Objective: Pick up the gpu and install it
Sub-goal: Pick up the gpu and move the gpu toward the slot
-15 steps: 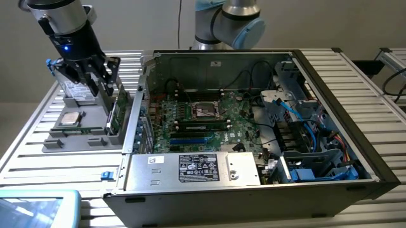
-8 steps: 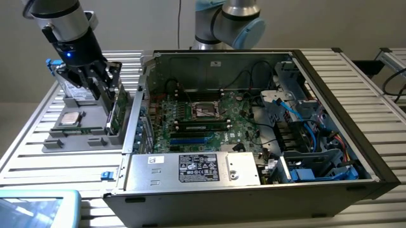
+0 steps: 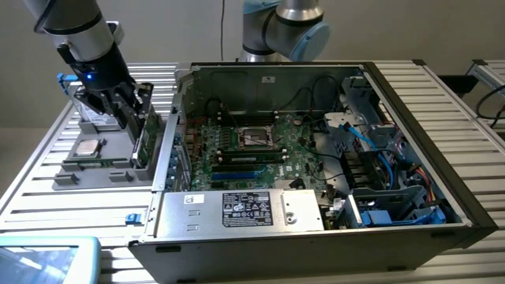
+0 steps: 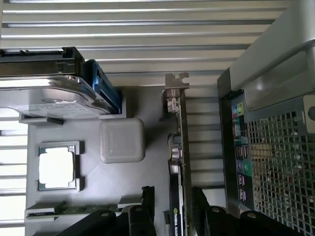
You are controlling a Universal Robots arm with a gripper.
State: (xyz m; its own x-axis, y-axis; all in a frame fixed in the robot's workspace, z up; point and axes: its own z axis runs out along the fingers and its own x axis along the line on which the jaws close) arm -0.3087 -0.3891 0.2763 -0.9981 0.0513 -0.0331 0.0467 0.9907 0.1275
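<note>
The gpu [image 3: 145, 137] stands on its long edge in a slot of the grey holder tray [image 3: 94, 177], left of the open computer case in the exterior view. In the wrist view the gpu [image 4: 177, 147] shows edge-on, its silver end bracket at the far end. My gripper [image 3: 130, 115] has come down over the card. Its black fingers [image 4: 147, 196] straddle the card, one on each side, and the gripper [image 4: 173, 199] is open. A gap shows on one side, while the other finger sits close to the card.
The open computer case [image 3: 410, 136] lies on the slatted table with its motherboard [image 3: 245, 148] facing up. The tray also holds a silver hard drive [image 4: 44, 93] and a square processor chip [image 4: 56, 166]. The case's perforated back panel [image 4: 280, 162] stands close beside the gpu.
</note>
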